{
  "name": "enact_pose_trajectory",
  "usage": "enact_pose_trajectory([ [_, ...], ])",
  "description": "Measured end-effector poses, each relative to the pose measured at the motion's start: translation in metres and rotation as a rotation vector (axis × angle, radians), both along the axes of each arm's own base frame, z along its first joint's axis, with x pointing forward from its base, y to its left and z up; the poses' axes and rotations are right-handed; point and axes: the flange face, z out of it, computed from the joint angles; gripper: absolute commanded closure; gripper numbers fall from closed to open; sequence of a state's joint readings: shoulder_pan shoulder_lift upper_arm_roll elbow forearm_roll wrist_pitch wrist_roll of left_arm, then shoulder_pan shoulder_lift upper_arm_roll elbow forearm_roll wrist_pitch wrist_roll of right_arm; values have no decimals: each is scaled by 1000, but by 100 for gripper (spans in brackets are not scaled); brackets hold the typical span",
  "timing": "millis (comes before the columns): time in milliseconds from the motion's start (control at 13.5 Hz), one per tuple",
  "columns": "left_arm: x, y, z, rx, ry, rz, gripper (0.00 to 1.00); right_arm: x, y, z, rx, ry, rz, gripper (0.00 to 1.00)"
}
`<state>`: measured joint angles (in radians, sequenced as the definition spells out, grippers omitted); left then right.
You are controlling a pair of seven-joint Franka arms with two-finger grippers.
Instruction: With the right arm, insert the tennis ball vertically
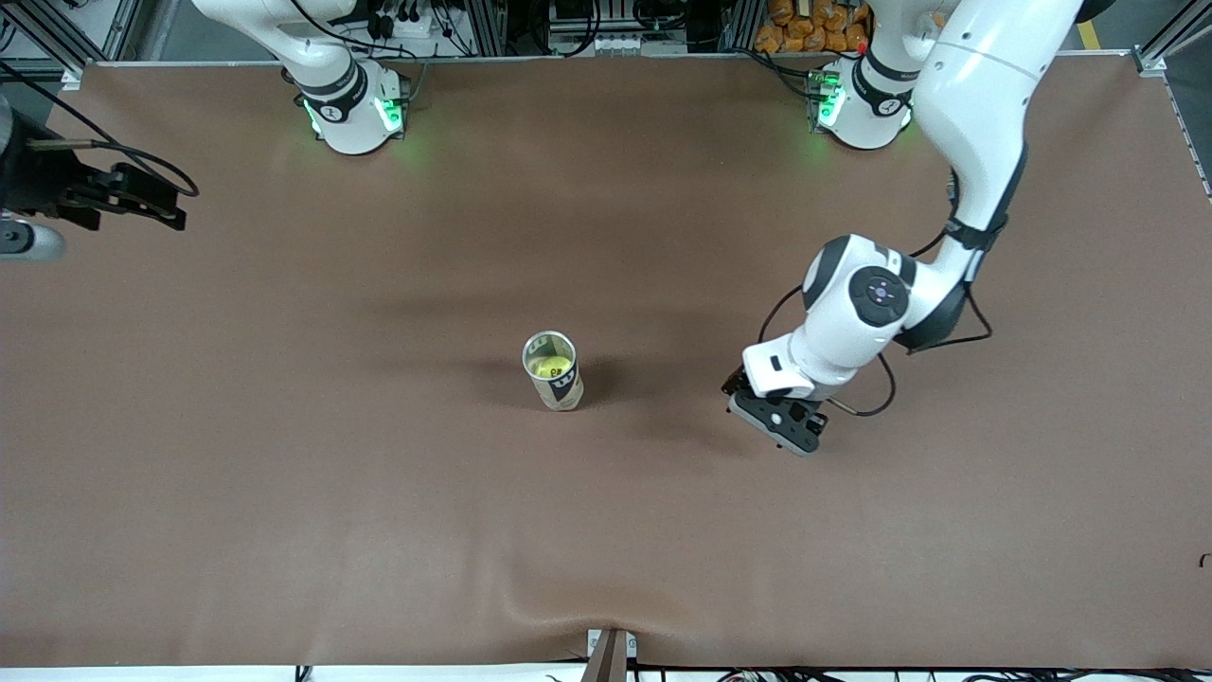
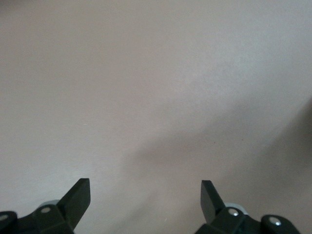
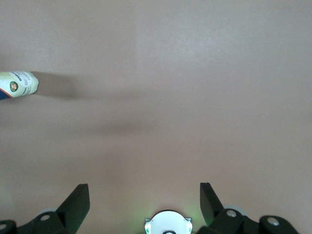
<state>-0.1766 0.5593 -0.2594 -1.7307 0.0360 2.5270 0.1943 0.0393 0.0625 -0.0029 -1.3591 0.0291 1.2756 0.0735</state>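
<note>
A clear tennis-ball tube [image 1: 561,388] with a black-and-white label stands upright on the brown table [image 1: 284,474], near its middle. The yellow tennis ball [image 1: 546,365] sits inside it, seen through the open top. My right gripper [image 1: 156,201] hangs open over the right arm's end of the table, well away from the tube, and holds nothing. In the right wrist view the tube [image 3: 18,84] shows at the edge, away from the open gripper [image 3: 145,186]. My left gripper [image 1: 778,421] is low over the table beside the tube, open and empty; its wrist view shows the gripper [image 2: 145,183] over bare table.
Both arm bases [image 1: 352,112] [image 1: 860,106] glow green along the table edge farthest from the front camera. The right arm's base [image 3: 168,225] also shows between the right fingers. A wrinkle in the table cover [image 1: 568,597] lies near the front edge.
</note>
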Motion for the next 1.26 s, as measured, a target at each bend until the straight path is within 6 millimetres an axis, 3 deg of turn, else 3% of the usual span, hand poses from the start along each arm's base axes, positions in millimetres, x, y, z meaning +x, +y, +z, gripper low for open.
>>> enact_pose_trajectory([
  [223, 13, 6, 23, 0, 11, 34, 0, -13, -8, 33, 4, -41, -8, 0],
  [372, 22, 21, 34, 22, 61, 53, 0, -22, -9, 41, 5, -77, 23, 0],
  [743, 40, 79, 106, 66, 143, 121, 0, -43, -12, 35, 5, -122, 77, 0],
  [1264, 24, 136, 176, 103, 184, 210, 0, -40, -15, 34, -5, -127, 95, 0],
])
